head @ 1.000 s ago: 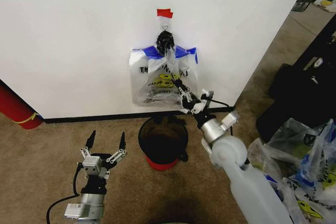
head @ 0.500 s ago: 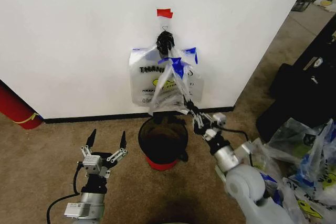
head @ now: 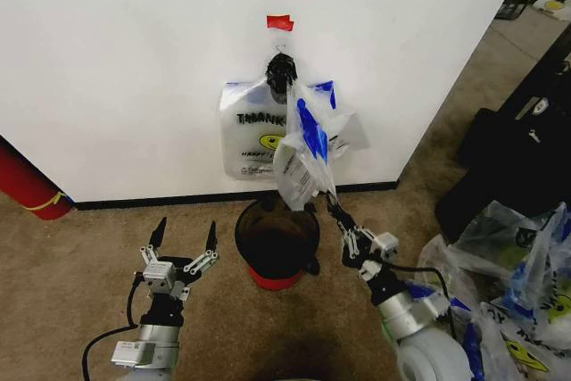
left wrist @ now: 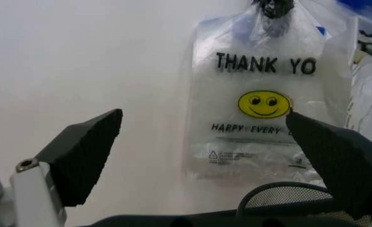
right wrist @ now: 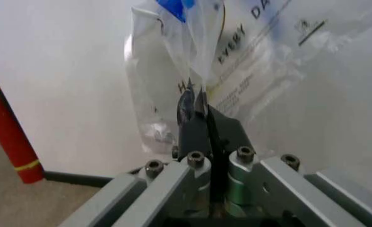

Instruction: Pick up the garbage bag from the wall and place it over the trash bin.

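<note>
- Since a second ago the right gripper (head: pixel 332 204) has drawn back from the wall (head: pixel 134 60), pulling the garbage bag (head: pixel 306 153) outward.
- Its jaws are clamped on a pulled-out part of the bag, right of the trash bin (head: pixel 277 240).
- The left gripper (head: pixel 183 240) waits well above the carpet, jaws spread, pointing at the wall.

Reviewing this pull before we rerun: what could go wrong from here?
1. The right gripper is shut on just a thin corner of the garbage bag, so it may slip out.
2. The bag's top is still bunched at the hook; pulling may tear it.
3. The THANK YOU bag shares that hook and could come along.
</note>
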Robot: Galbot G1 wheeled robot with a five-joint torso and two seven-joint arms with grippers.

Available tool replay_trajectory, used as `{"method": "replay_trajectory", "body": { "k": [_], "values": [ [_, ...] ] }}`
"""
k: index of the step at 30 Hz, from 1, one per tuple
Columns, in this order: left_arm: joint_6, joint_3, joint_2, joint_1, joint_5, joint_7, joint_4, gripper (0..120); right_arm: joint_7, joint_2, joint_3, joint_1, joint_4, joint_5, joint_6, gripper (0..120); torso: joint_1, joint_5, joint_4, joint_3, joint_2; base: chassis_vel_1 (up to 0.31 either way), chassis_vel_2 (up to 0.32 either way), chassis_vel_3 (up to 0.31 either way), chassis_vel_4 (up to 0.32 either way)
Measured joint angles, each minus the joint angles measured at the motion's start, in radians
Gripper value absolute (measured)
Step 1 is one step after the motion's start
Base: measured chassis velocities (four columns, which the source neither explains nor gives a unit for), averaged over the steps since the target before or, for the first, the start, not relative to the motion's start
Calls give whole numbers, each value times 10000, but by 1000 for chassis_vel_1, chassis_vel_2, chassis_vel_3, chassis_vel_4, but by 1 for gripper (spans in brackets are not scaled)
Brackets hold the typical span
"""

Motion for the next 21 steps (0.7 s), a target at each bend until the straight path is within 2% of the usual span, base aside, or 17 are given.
{"method": "replay_trajectory", "body": {
  "k": [21],
  "values": [
    [-136, 67, 18, -87, -71, 11, 324, 100, 271, 542, 465, -2092, -356, -1169, 2019, 0, 1, -1, -1, 1, 0, 0, 0, 0, 0]
  ]
}}
